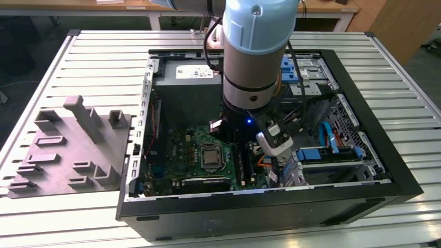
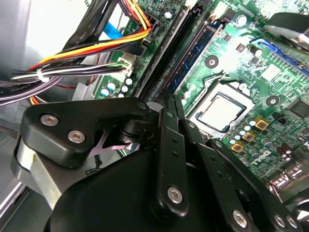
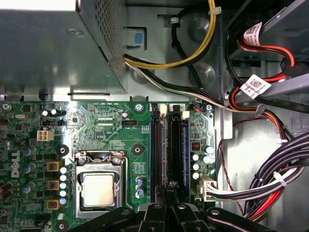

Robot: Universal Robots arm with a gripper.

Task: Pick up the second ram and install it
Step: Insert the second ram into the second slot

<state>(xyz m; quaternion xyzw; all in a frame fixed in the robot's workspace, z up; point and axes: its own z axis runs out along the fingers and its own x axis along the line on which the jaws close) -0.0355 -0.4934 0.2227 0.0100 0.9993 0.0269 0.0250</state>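
A dark blue-green ram (image 3: pixel 185 150) (image 2: pixel 198 50) stands seated in one of the long motherboard slots, beside the black slots (image 3: pixel 155 145) (image 2: pixel 164 53). I cannot tell whether this board is the second ram. My gripper (image 3: pixel 169 189) (image 2: pixel 170 99) hangs low inside the open computer case, just above the slot bank. Its black fingers are drawn together, and I cannot make out anything pinched between them. The CPU socket (image 3: pixel 99 189) (image 2: pixel 222 111) lies close beside the slots. In the exterior view the arm (image 1: pixel 251 51) reaches down over the motherboard (image 1: pixel 189 150).
Thick cable bundles (image 3: pixel 275 179) (image 2: pixel 72 72) run close to the slots on one side. The power supply box (image 3: pixel 48 48) (image 1: pixel 186 82) borders the board. A blue drive cage (image 1: pixel 324 155) sits at the exterior view's right. A grey holder fixture (image 1: pixel 69 150) lies on the slatted table.
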